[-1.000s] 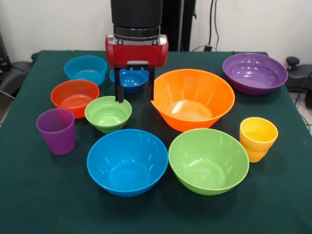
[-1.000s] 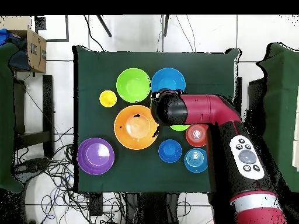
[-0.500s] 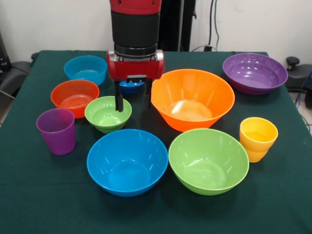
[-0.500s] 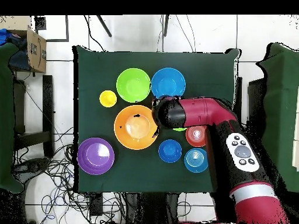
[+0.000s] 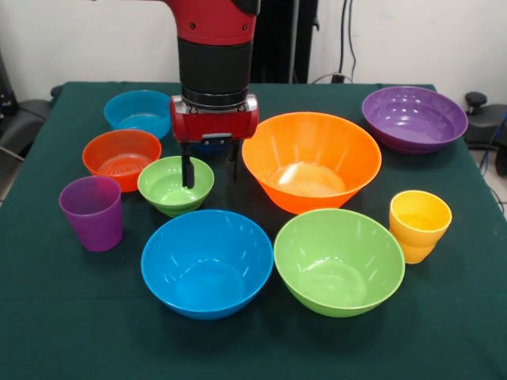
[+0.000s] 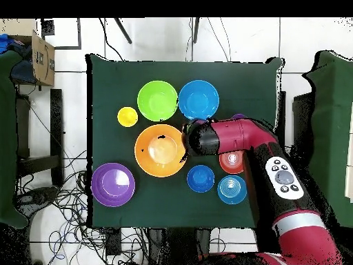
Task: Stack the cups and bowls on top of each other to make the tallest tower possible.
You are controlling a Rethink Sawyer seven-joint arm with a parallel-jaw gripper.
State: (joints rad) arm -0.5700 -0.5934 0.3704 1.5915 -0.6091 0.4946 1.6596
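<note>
Right now the pincer (image 5: 211, 168) hangs low over the table with its two dark fingers spread apart and nothing held between them. One finger (image 5: 188, 170) shows against the small green bowl (image 5: 175, 185), close to that bowl's rim on the side toward the big orange bowl (image 5: 311, 161); whether it touches the plastic is hard to tell. The other finger stands outside the green bowl, in the gap between it and the big orange bowl.

Just behind the pincer, mostly hidden by the red wrist in the front view, sits the small dark blue bowl (image 6: 200, 179), which shows clearly from overhead. Beyond the green bowl from the pincer are the red-orange bowl (image 5: 121, 158) and, farther back, the light blue bowl (image 5: 139, 113). The purple cup (image 5: 93, 212) stands upright past the green bowl, near the table's edge.

In front of the pincer lie the large blue bowl (image 5: 207, 263) and the large green bowl (image 5: 339, 261), side by side. The yellow cup (image 5: 419, 226) stands upright beyond the large green bowl, and the wide purple bowl (image 5: 413, 119) sits well apart, past the orange one. Every piece rests singly on the green cloth (image 5: 71, 317); nothing is stacked.
</note>
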